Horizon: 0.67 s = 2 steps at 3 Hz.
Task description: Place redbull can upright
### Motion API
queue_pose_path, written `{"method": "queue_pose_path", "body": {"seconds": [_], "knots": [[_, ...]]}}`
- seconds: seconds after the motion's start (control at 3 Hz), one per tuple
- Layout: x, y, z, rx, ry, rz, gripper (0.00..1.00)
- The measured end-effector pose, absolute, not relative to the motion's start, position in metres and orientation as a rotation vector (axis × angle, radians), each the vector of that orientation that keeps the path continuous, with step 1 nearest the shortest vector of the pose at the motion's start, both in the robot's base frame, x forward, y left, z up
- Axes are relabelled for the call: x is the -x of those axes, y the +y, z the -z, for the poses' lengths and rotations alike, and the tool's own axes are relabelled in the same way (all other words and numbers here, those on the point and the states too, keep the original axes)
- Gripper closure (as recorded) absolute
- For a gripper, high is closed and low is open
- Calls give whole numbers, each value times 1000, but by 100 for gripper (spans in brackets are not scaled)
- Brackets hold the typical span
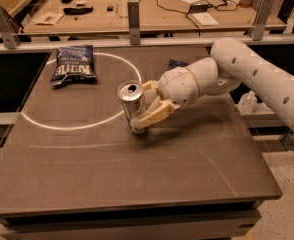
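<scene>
The redbull can [132, 104] is a slim silver can with its pull-tab top facing up and toward the camera. It stands nearly upright, tilted slightly, with its base at or just above the dark table [137, 184] near the white circle line. My gripper [148, 106] reaches in from the right and is shut on the can, with one cream finger [154, 115] in front and one behind it.
A dark blue chip bag [74, 64] lies at the back left inside the white circle [62, 125]. A small dark blue snack packet [177, 64] shows behind my arm. A workbench [137, 9] with cables stands beyond the rail.
</scene>
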<state>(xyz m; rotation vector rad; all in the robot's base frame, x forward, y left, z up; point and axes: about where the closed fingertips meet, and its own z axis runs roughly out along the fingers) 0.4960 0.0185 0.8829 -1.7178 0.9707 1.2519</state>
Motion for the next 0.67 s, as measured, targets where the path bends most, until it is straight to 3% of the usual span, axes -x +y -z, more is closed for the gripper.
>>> {"method": "queue_pose_path", "body": {"seconds": [0.33,0.67], "knots": [[-498,20,-879,1692,965,-1258,100],[-499,23,-876,1701,941,-1255,82]]}}
